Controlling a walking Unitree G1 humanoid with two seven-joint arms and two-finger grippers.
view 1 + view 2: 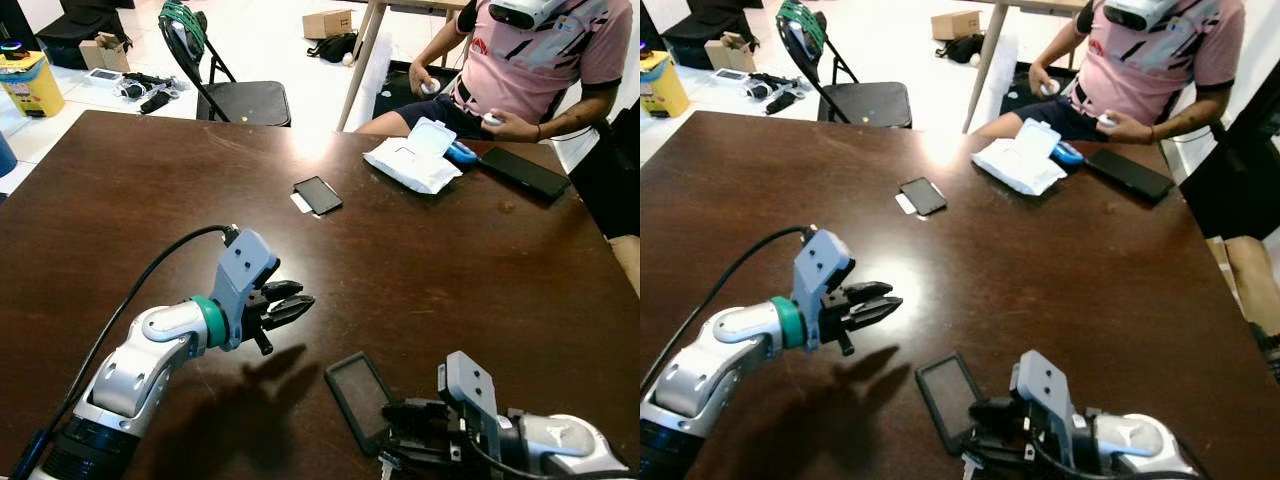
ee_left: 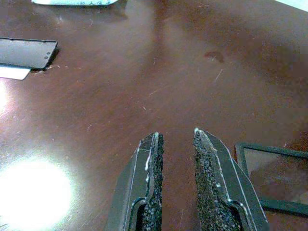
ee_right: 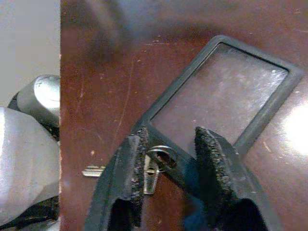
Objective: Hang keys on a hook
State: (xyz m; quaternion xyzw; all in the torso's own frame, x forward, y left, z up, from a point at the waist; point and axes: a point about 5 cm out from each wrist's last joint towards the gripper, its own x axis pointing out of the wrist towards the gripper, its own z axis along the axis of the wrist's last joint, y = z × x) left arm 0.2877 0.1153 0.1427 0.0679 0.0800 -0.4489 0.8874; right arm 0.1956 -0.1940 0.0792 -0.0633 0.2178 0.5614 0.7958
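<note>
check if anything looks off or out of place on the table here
Slightly. The keys lie at the table's very edge, ringed to a black card holder, where a nudge might drop them. The right gripper straddles that corner, fingers open. The left gripper hovers empty. Nothing looks spilled or broken.

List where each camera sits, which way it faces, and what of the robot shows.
Head stereo pair: look forward and down over the brown table; both arms show.
Left wrist: along the left gripper hovering over the table.
Right wrist: along the right gripper at the card holder and keys.
All four share the card holder.
</note>
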